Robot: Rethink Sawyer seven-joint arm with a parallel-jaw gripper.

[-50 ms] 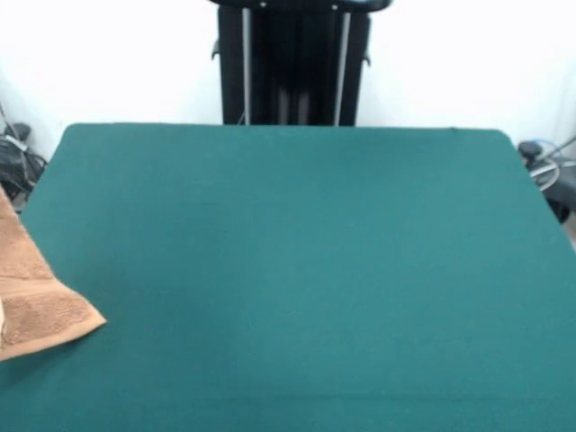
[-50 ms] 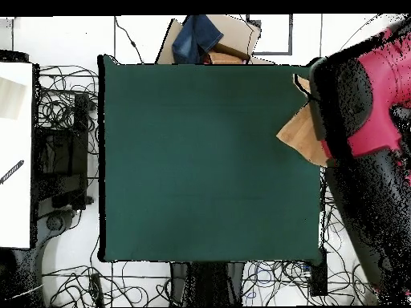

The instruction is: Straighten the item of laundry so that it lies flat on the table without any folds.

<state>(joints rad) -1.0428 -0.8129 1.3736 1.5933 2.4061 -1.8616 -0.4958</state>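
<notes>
From above we see the green table (image 2: 209,160) bare across its middle, the orange towel (image 2: 301,136) bunched at its right edge, partly under the red and black arm (image 2: 365,112), and tangled cables (image 2: 64,104) on the floor around.

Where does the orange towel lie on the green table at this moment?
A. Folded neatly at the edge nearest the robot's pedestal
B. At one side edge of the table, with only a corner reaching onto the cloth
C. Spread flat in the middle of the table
B: in the front view the towel shows only at the table's left edge, one corner pointing inward; the overhead view agrees.
</notes>
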